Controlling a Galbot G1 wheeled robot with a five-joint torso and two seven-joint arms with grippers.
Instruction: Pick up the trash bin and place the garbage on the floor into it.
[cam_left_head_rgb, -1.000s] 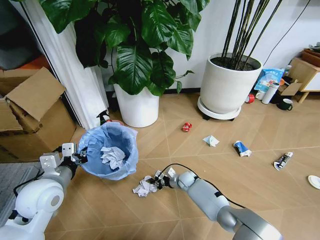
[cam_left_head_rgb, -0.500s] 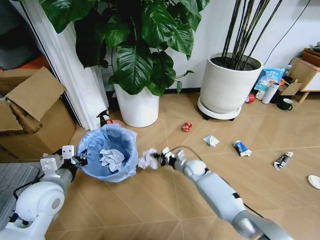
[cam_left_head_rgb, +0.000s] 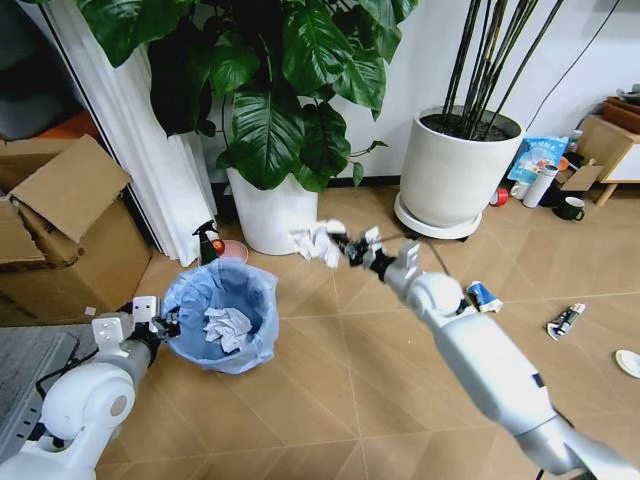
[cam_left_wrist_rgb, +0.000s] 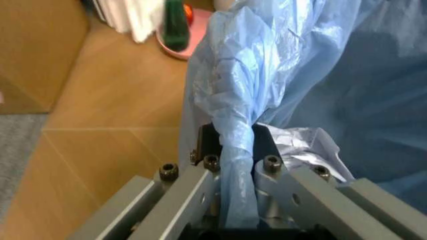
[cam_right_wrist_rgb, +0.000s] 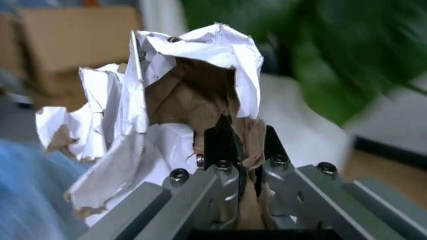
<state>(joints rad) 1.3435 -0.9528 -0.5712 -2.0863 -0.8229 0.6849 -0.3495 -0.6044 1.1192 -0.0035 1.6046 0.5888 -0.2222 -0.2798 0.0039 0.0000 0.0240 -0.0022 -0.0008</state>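
The trash bin (cam_left_head_rgb: 222, 318), lined with a crinkly light-blue bag, is at the lower left with a white paper wad (cam_left_head_rgb: 228, 326) inside. My left gripper (cam_left_head_rgb: 166, 324) is shut on its rim; the left wrist view shows the bag's edge (cam_left_wrist_rgb: 235, 150) pinched between the jaws. My right gripper (cam_left_head_rgb: 346, 248) hangs in the air above and to the right of the bin, shut on a crumpled white-and-brown paper wad (cam_left_head_rgb: 317, 241), seen close up in the right wrist view (cam_right_wrist_rgb: 167, 95). A blue-white wrapper (cam_left_head_rgb: 486, 296), a black-white tube wrapper (cam_left_head_rgb: 566, 320) and a white lid (cam_left_head_rgb: 629, 362) lie on the floor (cam_left_head_rgb: 330, 400).
Two big white plant pots (cam_left_head_rgb: 272, 215) (cam_left_head_rgb: 450, 178) stand at the back. Cardboard boxes (cam_left_head_rgb: 70, 225) fill the left side, and a spray bottle (cam_left_head_rgb: 208, 241) stands behind the bin. A white bottle (cam_left_head_rgb: 541, 186), a mug (cam_left_head_rgb: 571, 208) and wooden furniture (cam_left_head_rgb: 610, 145) are at the far right.
My right gripper took the paper wad off the floor and raised it up and back, level with the nearer pot. The bin has sunk slightly in my left gripper's hold.
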